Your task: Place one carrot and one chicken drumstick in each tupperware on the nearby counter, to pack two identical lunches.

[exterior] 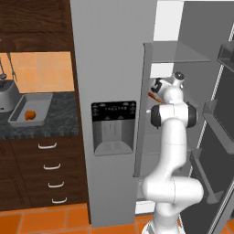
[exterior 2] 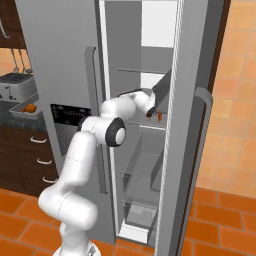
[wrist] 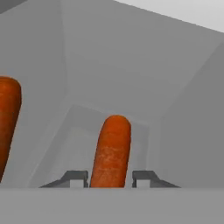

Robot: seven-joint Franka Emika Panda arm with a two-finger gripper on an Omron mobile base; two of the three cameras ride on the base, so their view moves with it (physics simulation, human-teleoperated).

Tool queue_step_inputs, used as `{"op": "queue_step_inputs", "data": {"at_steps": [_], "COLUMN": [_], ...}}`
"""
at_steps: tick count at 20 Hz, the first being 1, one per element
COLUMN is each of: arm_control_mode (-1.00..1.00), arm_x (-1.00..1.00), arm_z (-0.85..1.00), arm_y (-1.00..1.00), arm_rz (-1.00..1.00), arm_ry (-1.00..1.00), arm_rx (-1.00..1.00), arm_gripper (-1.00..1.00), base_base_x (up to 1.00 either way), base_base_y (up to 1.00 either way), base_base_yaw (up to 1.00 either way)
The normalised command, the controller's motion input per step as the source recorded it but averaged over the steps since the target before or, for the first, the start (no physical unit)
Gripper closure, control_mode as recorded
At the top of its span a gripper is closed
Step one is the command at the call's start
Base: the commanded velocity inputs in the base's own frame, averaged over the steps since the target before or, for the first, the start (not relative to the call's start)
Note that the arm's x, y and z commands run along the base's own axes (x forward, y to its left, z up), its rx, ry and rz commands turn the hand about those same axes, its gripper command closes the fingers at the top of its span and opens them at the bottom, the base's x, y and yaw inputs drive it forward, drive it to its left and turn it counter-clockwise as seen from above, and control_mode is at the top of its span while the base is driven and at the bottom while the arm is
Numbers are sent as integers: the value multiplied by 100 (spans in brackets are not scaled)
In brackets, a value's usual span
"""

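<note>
Orange carrot stands between the two dark fingertips of the gripper in the hand view. The jaws are drawn in narrow, one tip at each side of the carrot, close against it; whether they truly press it cannot be told. A second carrot lies beside the first, near it but apart, cut off by the picture's edge.

Around both carrots are the plain grey walls of the open fridge. The white arm reaches through the fridge's doorway at the height of a middle shelf. The fridge's open door stands close beside the arm, and the closed door with the dispenser panel stands on its other side.

Away from the fridge, past the dispenser door, runs the dark stone counter. On it sits a grey rectangular tupperware with one chicken drumstick inside. A silver toaster stands just beyond the tupperware.
</note>
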Motion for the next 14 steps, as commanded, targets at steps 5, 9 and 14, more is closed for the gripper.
{"op": "queue_step_inputs", "data": {"at_steps": [5, 9, 14], "arm_control_mode": [-100, -100, -100], "arm_x": [-100, -100, -100], "arm_z": [-95, 29, 100], "arm_y": [88, 5, 0], "arm_rz": [-26, -25, -2], "arm_ry": [-29, -19, 7], "arm_rx": [-33, 6, 21], "arm_gripper": [100, 100, 100], "base_base_x": [0, 0, 0], "base_base_y": [0, 0, 0], "base_base_yaw": [0, 0, 0]}}
